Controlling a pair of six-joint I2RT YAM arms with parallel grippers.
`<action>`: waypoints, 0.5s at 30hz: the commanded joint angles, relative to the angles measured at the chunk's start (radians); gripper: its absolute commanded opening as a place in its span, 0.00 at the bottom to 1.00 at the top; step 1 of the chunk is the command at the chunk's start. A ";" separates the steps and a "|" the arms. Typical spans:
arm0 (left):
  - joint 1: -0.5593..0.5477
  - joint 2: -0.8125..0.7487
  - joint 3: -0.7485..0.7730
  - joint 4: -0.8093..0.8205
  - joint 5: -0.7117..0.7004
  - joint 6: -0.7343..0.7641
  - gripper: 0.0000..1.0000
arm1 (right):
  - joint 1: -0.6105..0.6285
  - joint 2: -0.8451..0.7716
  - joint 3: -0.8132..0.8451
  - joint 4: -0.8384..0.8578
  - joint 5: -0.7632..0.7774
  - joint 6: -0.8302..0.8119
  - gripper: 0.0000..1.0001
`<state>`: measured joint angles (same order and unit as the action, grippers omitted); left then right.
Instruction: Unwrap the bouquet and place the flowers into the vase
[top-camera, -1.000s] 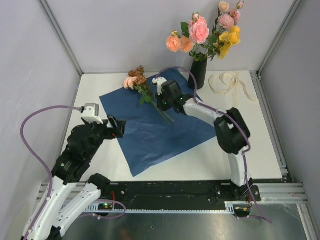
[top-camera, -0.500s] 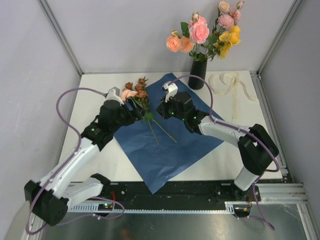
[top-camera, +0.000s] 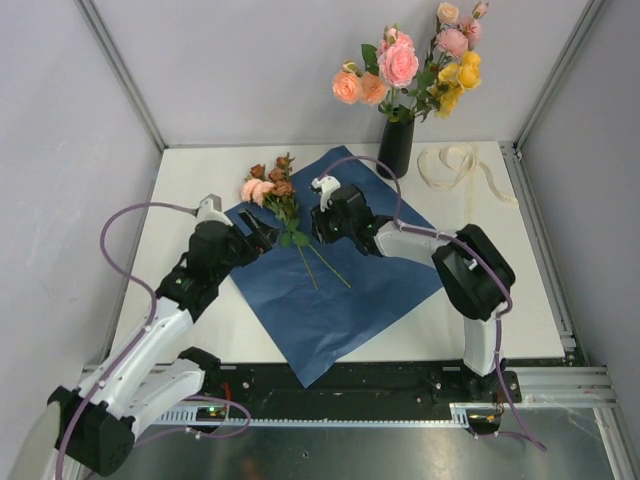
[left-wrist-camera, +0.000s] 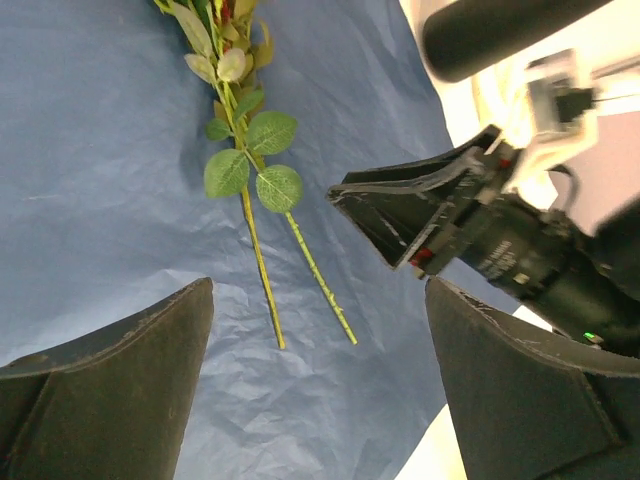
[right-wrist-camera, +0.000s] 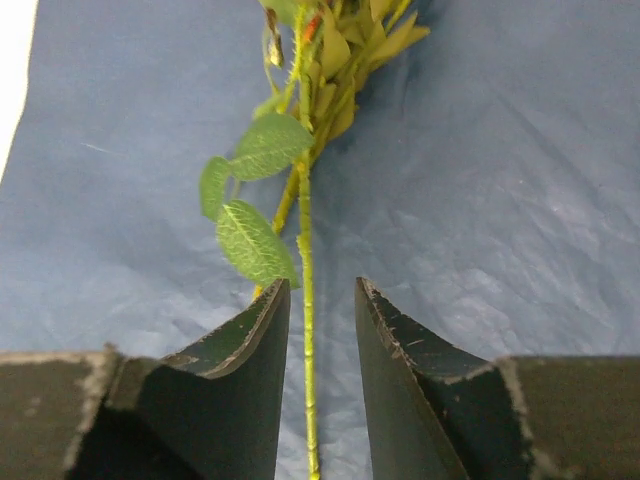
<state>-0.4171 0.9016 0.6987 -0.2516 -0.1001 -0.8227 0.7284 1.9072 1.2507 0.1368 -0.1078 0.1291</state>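
The bouquet's blue paper (top-camera: 350, 290) lies spread flat on the table. On its upper left corner lie brownish-red and pink flowers (top-camera: 268, 183), their thin stems (top-camera: 322, 265) pointing toward the middle of the sheet. My right gripper (top-camera: 312, 228) stands over the stems, open. In the right wrist view one green stem (right-wrist-camera: 305, 330) runs loose through the gap between its fingers (right-wrist-camera: 245, 350). My left gripper (top-camera: 265, 232) is wide open at the sheet's left edge, nothing in it, with both stem ends (left-wrist-camera: 262, 280) ahead of it. The black vase (top-camera: 396, 150) holds pink, peach and yellow flowers (top-camera: 400, 65).
A cream ribbon (top-camera: 455, 165) lies loose on the white table (top-camera: 190, 180) right of the vase. The right gripper (left-wrist-camera: 400, 220) shows close in the left wrist view, near the stems. Metal frame posts and grey walls enclose the table.
My right gripper, shut on the stems before, has opened, and the flowers now lie free. My left arm reached in from the left edge to the sheet's corner.
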 joint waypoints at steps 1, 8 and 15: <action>0.046 -0.102 -0.048 0.022 -0.009 -0.007 0.92 | -0.003 0.087 0.108 -0.080 -0.006 -0.037 0.39; 0.099 -0.199 -0.076 -0.001 0.032 0.008 0.93 | 0.005 0.204 0.221 -0.191 -0.037 -0.044 0.42; 0.117 -0.194 -0.089 -0.012 0.046 0.016 0.93 | 0.021 0.255 0.266 -0.231 -0.035 -0.055 0.43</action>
<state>-0.3149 0.7059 0.6216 -0.2573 -0.0731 -0.8196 0.7383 2.1326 1.4517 -0.0593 -0.1390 0.0925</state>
